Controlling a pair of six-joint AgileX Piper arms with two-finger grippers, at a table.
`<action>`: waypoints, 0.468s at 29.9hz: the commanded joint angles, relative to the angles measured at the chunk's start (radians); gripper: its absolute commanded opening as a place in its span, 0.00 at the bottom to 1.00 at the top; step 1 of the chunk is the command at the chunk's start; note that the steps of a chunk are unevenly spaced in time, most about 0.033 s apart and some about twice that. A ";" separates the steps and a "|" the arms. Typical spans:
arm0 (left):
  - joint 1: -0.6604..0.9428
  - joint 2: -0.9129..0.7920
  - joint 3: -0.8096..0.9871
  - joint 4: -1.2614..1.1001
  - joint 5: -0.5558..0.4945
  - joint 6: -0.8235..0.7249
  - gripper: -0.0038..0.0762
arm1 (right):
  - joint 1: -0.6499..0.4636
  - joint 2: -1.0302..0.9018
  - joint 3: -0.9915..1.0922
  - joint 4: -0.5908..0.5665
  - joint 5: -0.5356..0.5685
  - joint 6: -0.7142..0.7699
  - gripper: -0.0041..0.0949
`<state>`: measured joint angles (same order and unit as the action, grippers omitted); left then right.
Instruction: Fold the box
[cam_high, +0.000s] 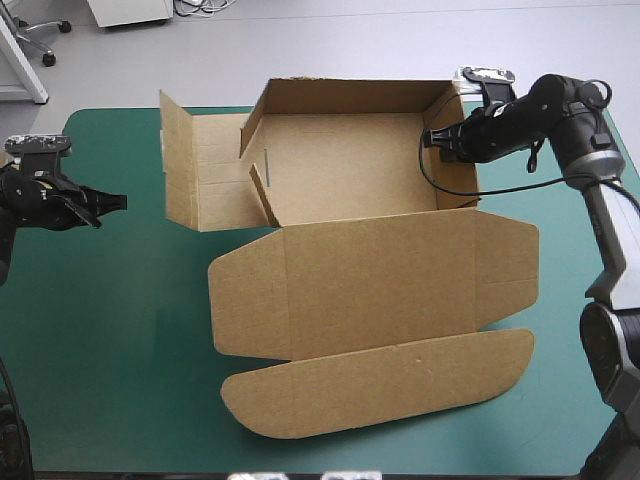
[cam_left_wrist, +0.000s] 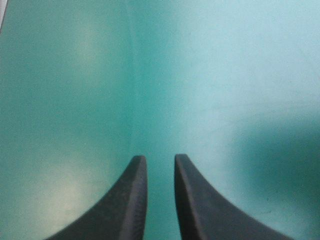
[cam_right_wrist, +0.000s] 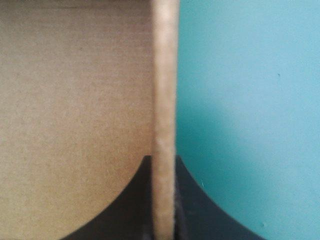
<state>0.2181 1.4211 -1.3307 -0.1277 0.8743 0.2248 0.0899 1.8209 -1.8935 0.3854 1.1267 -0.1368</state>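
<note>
Box: the box (cam_high: 350, 165) stood half-formed on the surface (cam_high: 120, 350), toward its far edge. The back wall (cam_high: 340, 97) and right wall (cam_high: 460, 180) were up, the left flap (cam_high: 205, 170) splayed outward, and the lid (cam_high: 380, 270) lay flat toward the near edge.
Right end effector: the right end effector (cam_right_wrist: 163, 157) was clamped on the right wall's edge, one finger inside and one outside.
Left end effector: the left end effector (cam_left_wrist: 158, 157) hung over bare surface near the left edge, well apart from the box, part open on nothing.
Risk: judged likely that a pull on the pinched wall would drag or skew the whole box, since nothing pinned it. The untucked flap could let the walls sag.
Views: only the right wrist view showed the board seated between the fingers. Only the high view showed the flap and lid.
</note>
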 joint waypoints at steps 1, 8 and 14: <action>0.004 -0.016 -0.031 -0.088 -0.092 0.000 0.22 | -0.042 -0.063 -0.031 0.072 0.002 -0.032 0.01; 0.004 0.119 -0.031 -0.491 -0.041 0.128 0.23 | -0.053 -0.064 -0.028 0.163 -0.004 -0.075 0.01; 0.004 0.209 -0.031 -0.793 0.031 0.317 0.31 | -0.053 -0.064 -0.028 0.218 -0.022 -0.095 0.01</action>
<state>0.2228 1.6478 -1.3307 -0.7288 0.8905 0.4489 0.0448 1.8188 -1.8935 0.5138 1.1467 -0.2190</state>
